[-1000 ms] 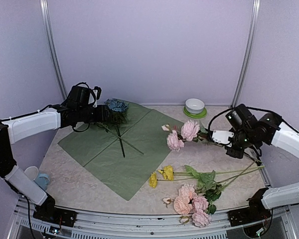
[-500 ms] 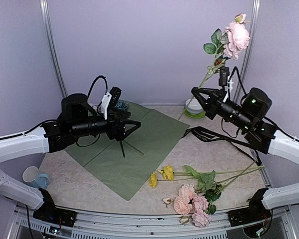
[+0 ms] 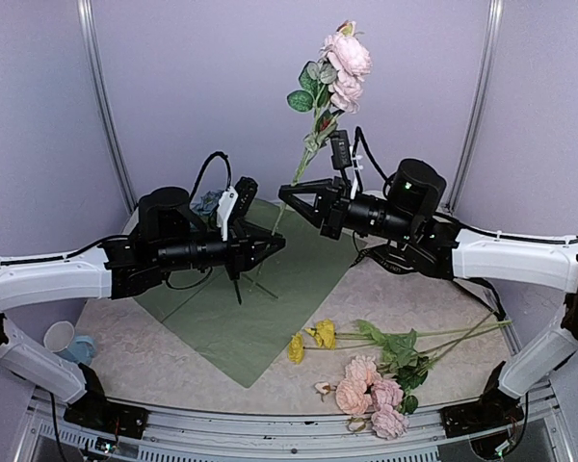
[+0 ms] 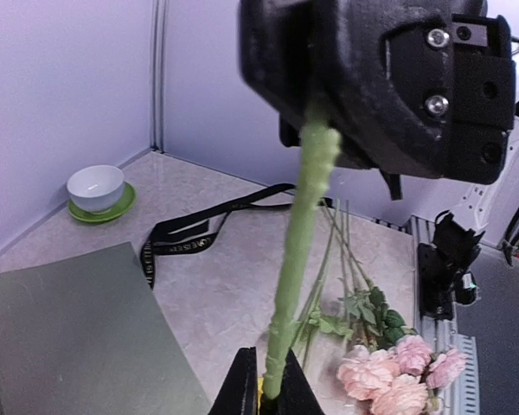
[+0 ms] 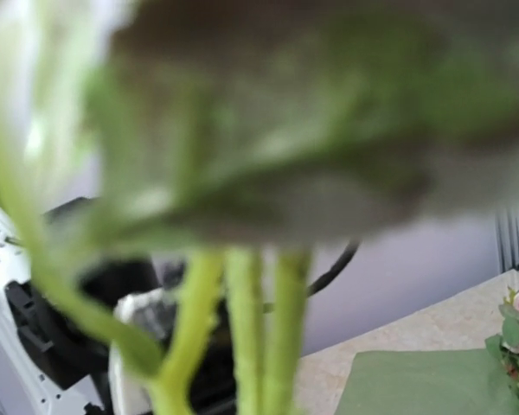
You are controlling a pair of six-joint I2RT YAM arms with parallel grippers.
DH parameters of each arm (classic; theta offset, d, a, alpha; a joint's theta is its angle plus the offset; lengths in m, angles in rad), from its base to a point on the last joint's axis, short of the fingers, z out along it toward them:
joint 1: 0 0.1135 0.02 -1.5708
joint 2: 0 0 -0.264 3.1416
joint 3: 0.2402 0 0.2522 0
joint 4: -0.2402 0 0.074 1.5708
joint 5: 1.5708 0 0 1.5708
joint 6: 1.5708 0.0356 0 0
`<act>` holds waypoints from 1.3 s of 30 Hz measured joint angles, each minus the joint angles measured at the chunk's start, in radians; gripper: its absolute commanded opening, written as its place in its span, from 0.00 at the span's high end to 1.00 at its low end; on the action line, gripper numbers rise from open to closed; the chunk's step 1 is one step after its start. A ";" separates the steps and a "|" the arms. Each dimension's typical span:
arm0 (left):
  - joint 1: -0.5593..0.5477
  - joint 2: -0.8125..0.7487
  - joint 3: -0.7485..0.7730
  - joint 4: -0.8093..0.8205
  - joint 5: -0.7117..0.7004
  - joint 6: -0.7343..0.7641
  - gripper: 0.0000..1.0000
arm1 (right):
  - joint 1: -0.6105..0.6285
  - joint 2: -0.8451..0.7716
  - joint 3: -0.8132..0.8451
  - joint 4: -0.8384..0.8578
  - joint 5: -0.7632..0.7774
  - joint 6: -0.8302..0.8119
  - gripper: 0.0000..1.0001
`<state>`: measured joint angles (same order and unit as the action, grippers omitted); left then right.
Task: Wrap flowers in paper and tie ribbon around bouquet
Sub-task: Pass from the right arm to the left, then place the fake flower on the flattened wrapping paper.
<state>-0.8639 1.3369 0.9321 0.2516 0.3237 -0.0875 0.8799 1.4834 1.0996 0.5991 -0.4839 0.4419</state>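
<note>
A pink rose sprig (image 3: 342, 63) stands upright over the table's middle, one of the flowers. My right gripper (image 3: 294, 195) is shut on its green stem (image 4: 298, 233) partway down. My left gripper (image 4: 268, 380) is shut on the stem's lower end (image 3: 272, 243), just under the right one. The right wrist view shows blurred stems (image 5: 246, 337) up close. The sage green paper (image 3: 241, 298) lies flat below. A blue hydrangea (image 3: 209, 202) lies at its far corner, partly hidden by my left arm. Yellow blooms (image 3: 313, 339) and more pink roses (image 3: 371, 395) lie at the front. The black ribbon (image 4: 190, 233) lies loose at the right.
A white bowl on a green saucer (image 4: 95, 188) stands at the back, behind my right arm in the top view. Two small cups (image 3: 65, 339) stand at the table's left edge. Long green stems (image 3: 443, 337) stretch toward the right edge.
My right arm swung in from the right, lifting the rose sprig upright. My left arm left the hydrangea, came to the middle, opened, then shut on the stem's lower end.
</note>
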 measured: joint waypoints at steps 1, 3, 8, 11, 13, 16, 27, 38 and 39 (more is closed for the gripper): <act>-0.001 0.000 -0.001 0.003 0.001 0.006 1.00 | 0.001 0.010 0.010 -0.001 -0.001 -0.006 1.00; -0.005 -0.003 -0.008 0.009 0.008 0.000 1.00 | 0.001 0.021 0.022 -0.003 -0.003 -0.010 1.00; 0.014 -0.006 -0.027 0.032 0.019 -0.074 1.00 | 0.002 0.031 0.046 -0.051 0.006 -0.029 0.23; 0.092 0.010 -0.033 0.050 0.022 -0.208 1.00 | 0.011 0.030 0.068 -0.128 0.071 -0.055 0.17; 0.179 0.053 -0.033 0.055 0.008 -0.317 1.00 | 0.015 0.022 0.070 -0.194 0.166 -0.076 0.15; 0.279 0.147 -0.036 0.055 0.000 -0.449 1.00 | 0.015 0.010 0.070 -0.307 0.326 -0.093 0.15; 0.353 0.547 0.163 -0.080 0.021 -0.594 0.94 | 0.012 0.014 0.070 -0.552 0.579 -0.113 0.18; 0.379 0.667 0.187 -0.069 0.046 -0.674 0.54 | 0.012 0.285 0.222 -0.734 0.550 -0.121 0.23; 0.379 0.664 0.185 -0.069 0.043 -0.674 0.53 | 0.012 0.314 0.249 -0.751 0.543 -0.124 0.24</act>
<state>-0.4850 2.0010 1.1168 0.1829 0.3664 -0.7620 0.8921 1.7977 1.3491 -0.1520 0.0589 0.3183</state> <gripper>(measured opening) 0.439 0.781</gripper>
